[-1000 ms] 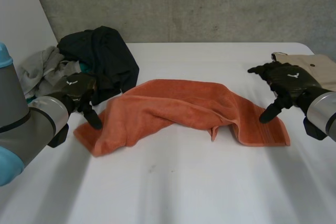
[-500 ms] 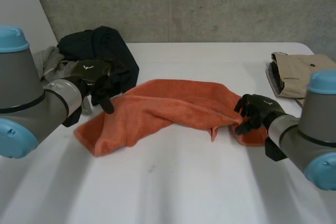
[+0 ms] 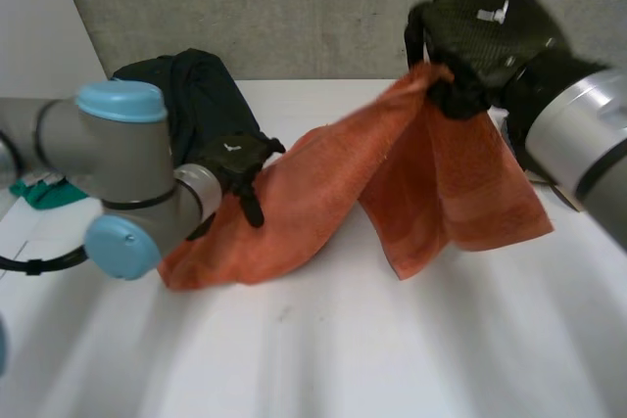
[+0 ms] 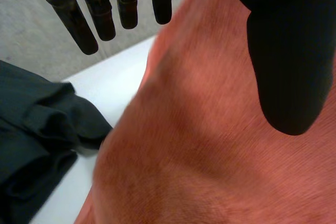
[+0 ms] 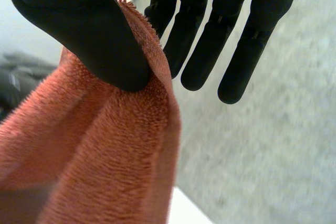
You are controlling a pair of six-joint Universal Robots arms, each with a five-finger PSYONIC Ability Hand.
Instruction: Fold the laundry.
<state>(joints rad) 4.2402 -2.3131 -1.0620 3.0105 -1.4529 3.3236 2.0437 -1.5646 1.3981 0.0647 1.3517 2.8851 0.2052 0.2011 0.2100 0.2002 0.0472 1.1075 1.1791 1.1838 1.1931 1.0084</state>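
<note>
An orange towel (image 3: 323, 183) lies with its left part bunched on the white table (image 3: 323, 340), while its right end is lifted high and hangs in folds. My right hand (image 3: 480, 31) is raised above the table at the back right and is shut on the towel's upper edge. In the right wrist view the thumb (image 5: 94, 40) pinches the towel (image 5: 105, 156) against the fingers. My left hand (image 3: 233, 156) hovers open over the towel's left part, close to the black garment. In the left wrist view its fingers (image 4: 100, 9) are straight above the towel (image 4: 210, 156).
A pile of black clothing (image 3: 196, 95) sits at the back left, right beside the towel, and lies beside my left hand (image 4: 31, 145). A green cloth (image 3: 44, 190) lies at the far left. My left arm's elbow (image 3: 118, 183) stands low over the table's left side.
My right hand closed on the towel's right end and lifted it high towards the back. My left hand moved right, over the towel's left part.
</note>
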